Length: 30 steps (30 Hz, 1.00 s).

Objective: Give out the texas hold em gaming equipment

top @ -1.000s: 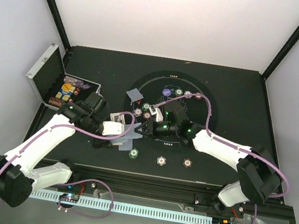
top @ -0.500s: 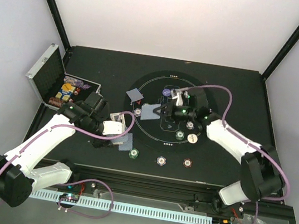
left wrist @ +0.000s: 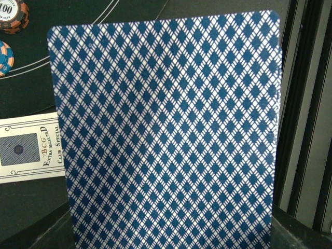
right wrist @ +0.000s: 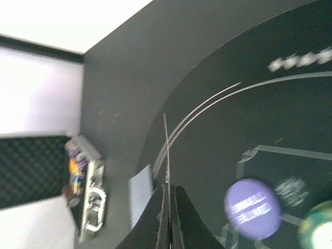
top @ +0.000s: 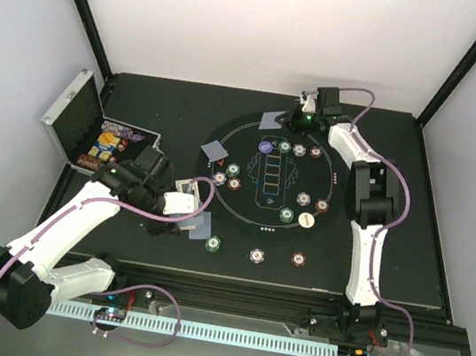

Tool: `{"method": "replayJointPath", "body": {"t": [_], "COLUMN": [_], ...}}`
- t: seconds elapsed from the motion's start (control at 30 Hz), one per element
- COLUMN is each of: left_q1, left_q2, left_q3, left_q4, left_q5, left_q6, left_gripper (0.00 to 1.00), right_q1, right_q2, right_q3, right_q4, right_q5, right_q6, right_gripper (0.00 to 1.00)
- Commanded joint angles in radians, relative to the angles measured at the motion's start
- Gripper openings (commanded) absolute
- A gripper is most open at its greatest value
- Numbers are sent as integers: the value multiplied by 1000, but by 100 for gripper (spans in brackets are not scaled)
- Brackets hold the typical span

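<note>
Blue-patterned card (left wrist: 166,135) sits clamped in left pincer (top: 192,214) while right pincer (right wrist: 168,191) pinches another card (right wrist: 165,150).

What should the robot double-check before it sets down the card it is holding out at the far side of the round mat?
1. Right gripper grips its card: ok, shut on it, card seen edge-on.
2. Left gripper holds the other card: ok, its back fills the left wrist view.
3. Table just past the mat rim free for a card: looks ok.
4. Purple button out of the card's way: ok, apart from it.
5. Card's height above the table: cannot tell.
</note>
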Motion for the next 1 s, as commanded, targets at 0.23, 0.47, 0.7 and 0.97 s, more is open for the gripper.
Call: {"method": "replayJointPath", "body": {"t": [0.23, 0.47, 0.7, 0.97], "left_q1": [5, 4, 4, 4], "left_q2": [4, 10, -11, -32], "left_q3": [42, 63, 83, 102], "left_q4": [-22, -44, -65, -97], "left_q5": [13, 35, 49, 75], "left_q6": [-10, -14, -22, -35], "left_gripper": [2, 2, 2, 2], "right_q1": [-28, -28, -17, 146], "right_q2": [299, 169, -141, -620], "right_q3": [350, 305, 42, -530], "right_q4": [-253, -300, -272, -33], "right_q5": [138, 209, 260, 130], "right_q6": [-33, -74, -115, -43], "right_gripper": [25, 64, 80, 88]}}
